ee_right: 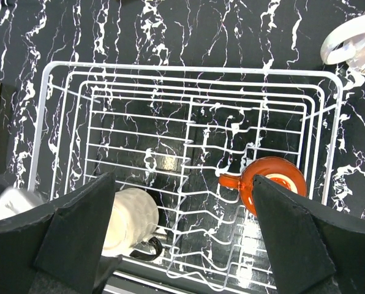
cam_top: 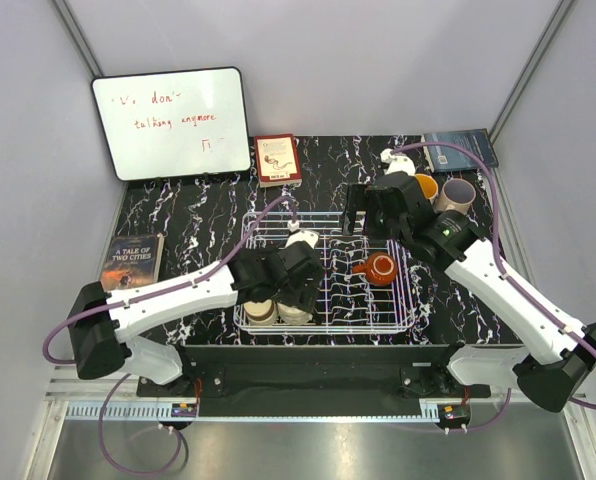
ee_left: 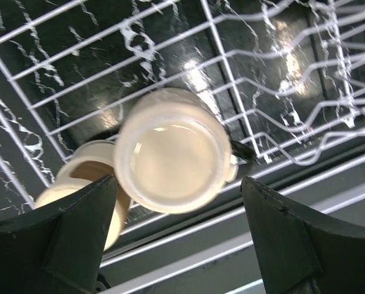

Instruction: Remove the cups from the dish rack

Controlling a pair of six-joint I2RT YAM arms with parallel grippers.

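Holds left gripper (cam_top: 278, 290) spread wide and grasping nothing over the near-left corner of the dish rack (cam_top: 343, 300), its fingers (ee_left: 78, 239) straddling a cream cup (ee_left: 173, 150) from above with no contact showing. Holds right gripper (cam_top: 370, 222) equally wide and empty above the rack's far edge, right half. Frames most of the basket between that gripper's fingers (ee_right: 299, 239) in the right wrist view.

Rests everything on a black marble-patterned table (cam_top: 178, 215). Leans a whiteboard (cam_top: 173, 122) with red handwriting against the back wall at far left. Seats the white wire rack at the middle of the table, toward the near edge. Lays three books around it: "A Tale of Two Cities" (cam_top: 132, 262) at left, a red-covered book (cam_top: 278, 160) just beside the whiteboard, a blue book (cam_top: 463, 148) in the far right corner.

Counts three cups inside the rack: the cream cup under the left gripper, base up, a second cream cup (ee_left: 84, 165) just beside it, and a squat reddish-brown cup (cam_top: 380, 268) upside down in the right half, handle pointing left. Counts two more outside, on the table beyond the rack's far right corner: a pinkish-beige mug (cam_top: 456, 195) and a tan-brown cup (cam_top: 426, 186) just beside it, partly hidden by the right arm.
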